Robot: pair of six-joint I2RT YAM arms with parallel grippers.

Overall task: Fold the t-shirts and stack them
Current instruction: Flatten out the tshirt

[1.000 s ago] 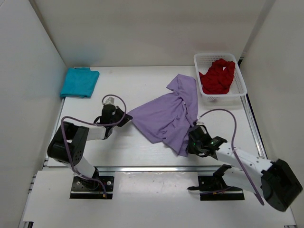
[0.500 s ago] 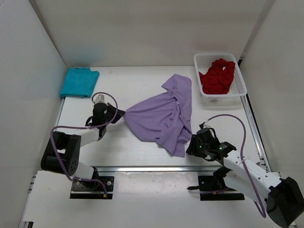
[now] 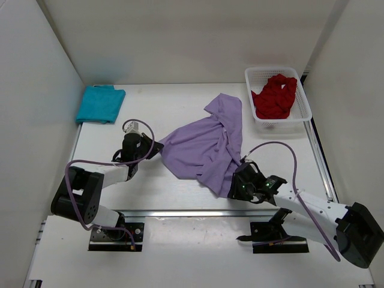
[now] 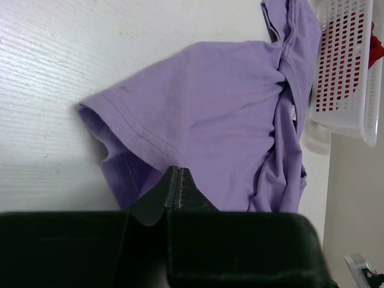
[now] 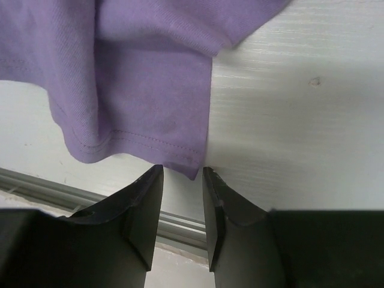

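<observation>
Right gripper (image 5: 183,198) returned to lavender t-shirt (image 3: 204,147) corner, jaws apart, regrasp pending I reckon; left gripper (image 4: 178,180) jaws pinching sleeve hem.

No writing, label, brand, number or sign can be read on the lavender shirt (image 3: 204,147), teal shirt (image 3: 100,103), red shirt (image 3: 274,95), basket (image 3: 264,73) or table (image 3: 180,102).

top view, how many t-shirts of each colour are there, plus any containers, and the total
teal t-shirt: 1
lavender t-shirt: 1
red t-shirt: 1
white basket: 1
total: 4
</observation>
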